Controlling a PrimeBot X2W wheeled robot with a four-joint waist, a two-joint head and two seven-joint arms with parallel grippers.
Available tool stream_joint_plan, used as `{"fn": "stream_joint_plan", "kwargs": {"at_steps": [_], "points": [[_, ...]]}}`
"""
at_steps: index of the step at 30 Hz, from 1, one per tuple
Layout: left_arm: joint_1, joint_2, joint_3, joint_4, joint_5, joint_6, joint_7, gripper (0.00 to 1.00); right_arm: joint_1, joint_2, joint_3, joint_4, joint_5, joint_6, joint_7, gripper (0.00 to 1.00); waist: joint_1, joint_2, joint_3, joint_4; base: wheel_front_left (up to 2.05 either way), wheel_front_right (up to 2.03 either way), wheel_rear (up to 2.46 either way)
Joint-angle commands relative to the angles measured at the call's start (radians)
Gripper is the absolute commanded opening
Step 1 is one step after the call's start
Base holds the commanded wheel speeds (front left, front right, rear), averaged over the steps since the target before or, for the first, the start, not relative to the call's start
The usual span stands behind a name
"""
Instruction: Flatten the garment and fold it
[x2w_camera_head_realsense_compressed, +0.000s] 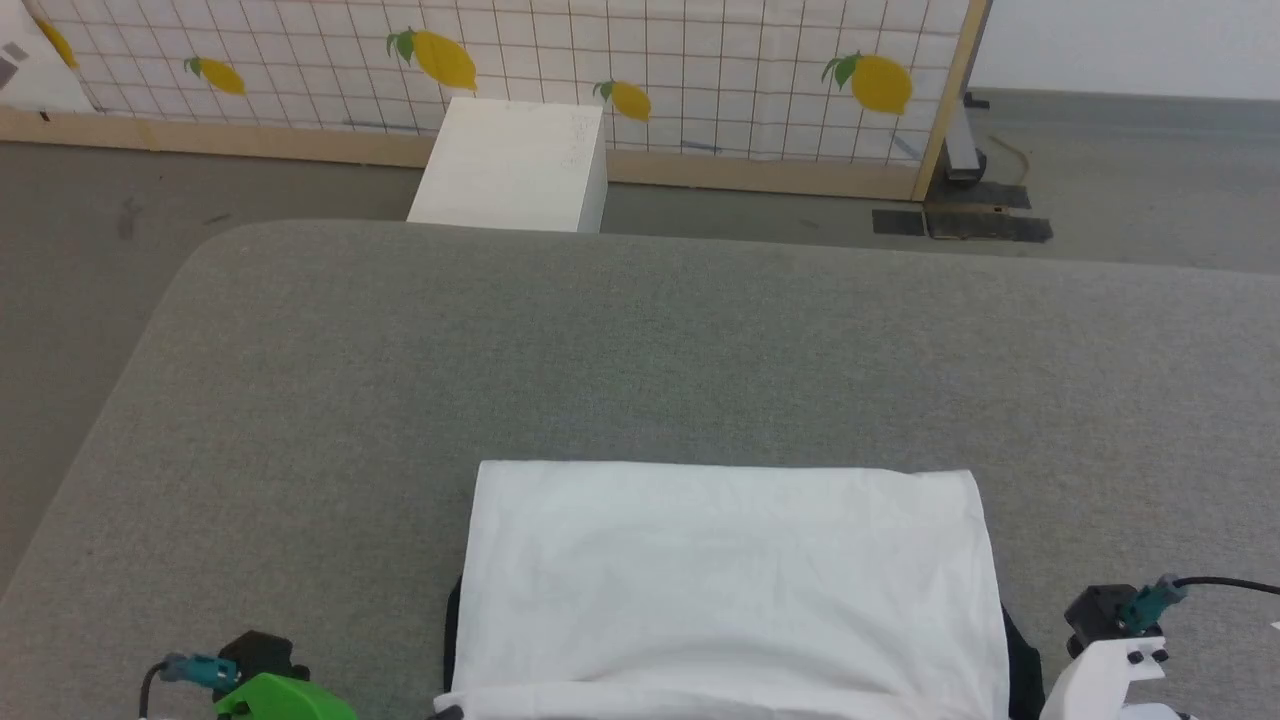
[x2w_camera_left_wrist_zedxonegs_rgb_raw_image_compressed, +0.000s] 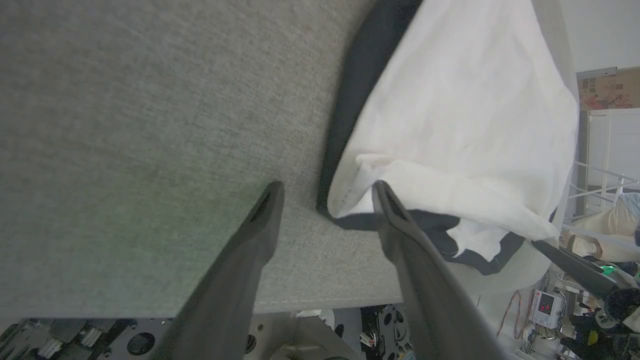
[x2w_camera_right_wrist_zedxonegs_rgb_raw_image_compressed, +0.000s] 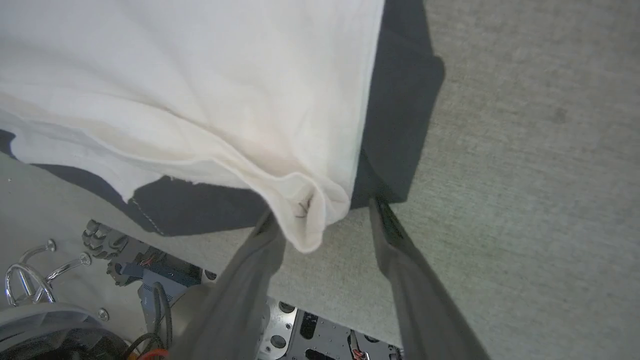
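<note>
Head view: long-sleeved shirt (x2w_camera_head_realsense_compressed: 725, 570) lies at 6 o'clock on the grey table (x2w_camera_head_realsense_compressed: 400, 400). Its white body is doubled into a tidy rectangle, with black sleeve (x2w_camera_head_realsense_compressed: 1022, 655) peeking out at the side edges. Left gripper (x2w_camera_left_wrist_zedxonegs_rgb_raw_image_compressed: 327, 190) stands spread at the near-left corner, grasping nothing. Right gripper (x2w_camera_right_wrist_zedxonegs_rgb_raw_image_compressed: 322, 212) is spread too, the white corner loose between its fingers, unpinched. My read: one fold laid, near hem rumpled. The next move calls for fresh grips catching every layer.

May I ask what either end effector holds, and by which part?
Nothing held: left end effector and right end effector stand open at the garment's corners.
</note>
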Motion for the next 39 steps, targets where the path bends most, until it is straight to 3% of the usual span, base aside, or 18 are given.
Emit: {"fn": "stream_joint_plan", "kwargs": {"at_steps": [1, 8, 11, 14, 16, 20, 25, 30, 34, 39], "points": [[-0.014, 0.016, 0.000, -0.006, 0.009, 0.013, 0.006, 1.00, 0.018, -0.009, -0.004, -0.016, 0.017, -0.002, 0.015, 1.00, 0.0001, 0.0000, -0.012, -0.002, 0.00, 0.00, 0.00], [0.000, 0.088, 0.037, -0.086, 0.012, 0.075, 0.015, 1.00, 0.031, -0.022, -0.119, -0.142, 0.108, -0.002, 0.118, 1.00, 0.0001, 0.0000, -0.038, -0.001, 0.00, 0.00, 0.00], [-0.007, 0.117, 0.092, -0.130, 0.031, 0.085, -0.043, 1.00, -0.005, -0.022, -0.190, -0.192, 0.120, -0.002, 0.119, 1.00, 0.0001, 0.0000, -0.032, -0.001, 0.00, 0.00, 0.00], [-0.038, 0.134, 0.150, -0.158, 0.105, 0.058, -0.173, 1.00, -0.039, -0.045, -0.211, -0.192, 0.113, -0.002, 0.108, 1.00, 0.0001, 0.0000, -0.014, 0.002, 0.00, 0.00, 0.00], [-0.069, 0.126, 0.189, -0.168, 0.176, 0.015, -0.303, 1.00, -0.062, -0.065, -0.200, -0.182, 0.109, -0.002, 0.090, 1.00, 0.0001, 0.0000, 0.006, 0.005, 0.00, 0.00, 0.00], [-0.121, 0.129, 0.206, -0.137, 0.392, -0.020, -0.545, 1.00, -0.102, -0.113, -0.134, -0.130, 0.117, -0.002, 0.028, 1.00, 0.0001, 0.0000, 0.049, 0.011, 0.00, 0.00, 0.00], [-0.180, 0.031, 0.281, -0.146, 0.629, -0.040, -0.607, 1.00, -0.124, -0.152, -0.056, -0.049, 0.140, -0.002, -0.044, 1.00, 0.0001, 0.0000, 0.089, 0.030, 0.00, 0.00, 0.00], [-0.152, -0.119, 0.397, -0.164, 0.822, -0.116, -0.608, 1.00, -0.139, -0.178, 0.035, 0.022, 0.164, -0.002, -0.108, 1.00, 0.0001, 0.0000, 0.129, 0.039, 0.00, 0.00, 0.00], [-0.138, -0.209, 0.463, -0.141, 0.888, -0.171, -0.608, 1.00, -0.159, -0.182, 0.093, 0.078, 0.176, -0.002, -0.160, 1.00, 0.0001, 0.0000, 0.152, 0.046, 0.00, 0.00, 0.00], [-0.141, -0.274, 0.505, -0.098, 0.939, -0.217, -0.608, 1.00, -0.198, -0.162, 0.187, 0.133, 0.197, -0.002, -0.203, 1.00, 0.0001, 0.0000, 0.166, 0.050, 0.00, 0.00, 0.00]]}}
